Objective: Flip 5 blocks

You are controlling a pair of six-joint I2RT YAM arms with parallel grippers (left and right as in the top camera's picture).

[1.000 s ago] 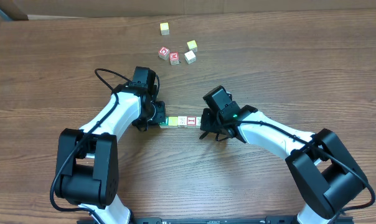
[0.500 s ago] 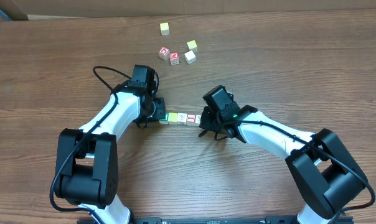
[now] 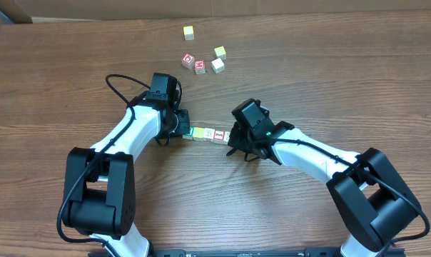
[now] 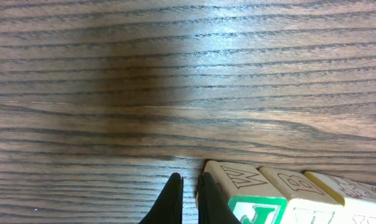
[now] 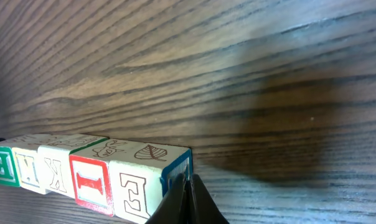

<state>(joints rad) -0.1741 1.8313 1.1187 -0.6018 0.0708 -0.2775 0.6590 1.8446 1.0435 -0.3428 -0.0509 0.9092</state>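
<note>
The left claw (image 3: 181,129), pinched shut, rests against the green-lettered end of the row of small wooden alphabet blocks (image 3: 208,134), which lies mid-way across the brown wood-grain bench (image 3: 330,78). At the row's far end the right claw (image 3: 232,140) is also closed, seemingly touching the blue-edged last block (image 5: 175,169).

I'm reading outward from my right gripper (image 5: 188,200) along the blocks (image 5: 51,163): black "E" on the E block (image 5: 133,190) nearest it, red-framed "I" on the I block (image 5: 88,180), "K" on the K block (image 5: 55,174) — green "J" on the J block (image 5: 2,165) farthest out. Beside my left gripper (image 4: 189,198), that J block shows "W" on top — its neighbour, the B block (image 4: 297,186), a "B".
</note>
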